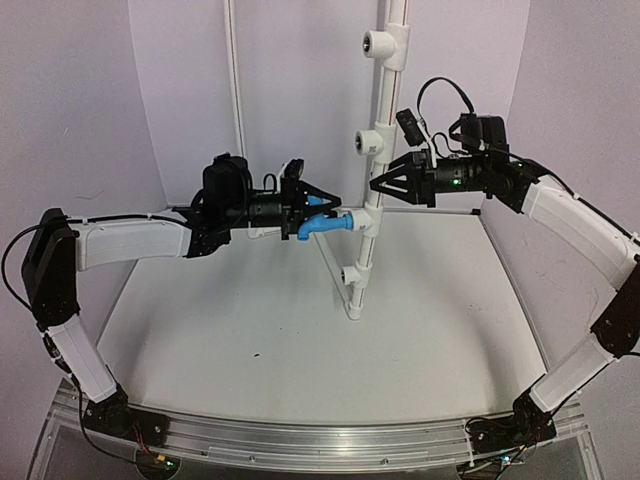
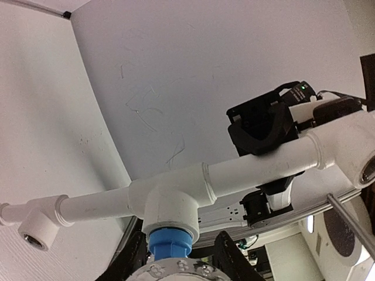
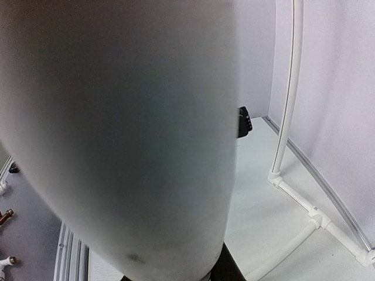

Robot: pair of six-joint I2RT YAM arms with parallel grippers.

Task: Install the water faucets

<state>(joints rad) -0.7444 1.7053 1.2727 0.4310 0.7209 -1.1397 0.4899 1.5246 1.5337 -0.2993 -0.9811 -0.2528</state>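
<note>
The bright-blue water faucet (image 1: 325, 225) sits with its threaded end in a white tee fitting (image 1: 366, 220) on the upright white pipe (image 1: 380, 110). My left gripper (image 1: 335, 203) is shut on the faucet's knob end. In the left wrist view the blue faucet neck (image 2: 170, 243) enters the tee (image 2: 173, 205), with my black fingers (image 2: 234, 260) on either side of the silvery knob. My right gripper (image 1: 376, 186) is shut on the pipe just above that tee. It also shows in the left wrist view (image 2: 263, 126). The pipe (image 3: 117, 134) fills much of the right wrist view and hides most of the fingers.
Three more tee fittings sit on the pipe: top (image 1: 380, 42), middle (image 1: 365, 142) and low (image 1: 350, 272). The pipe foot (image 1: 355, 312) stands mid-table. A thin white tube (image 1: 235, 90) runs up the back wall. White enclosure walls stand close around.
</note>
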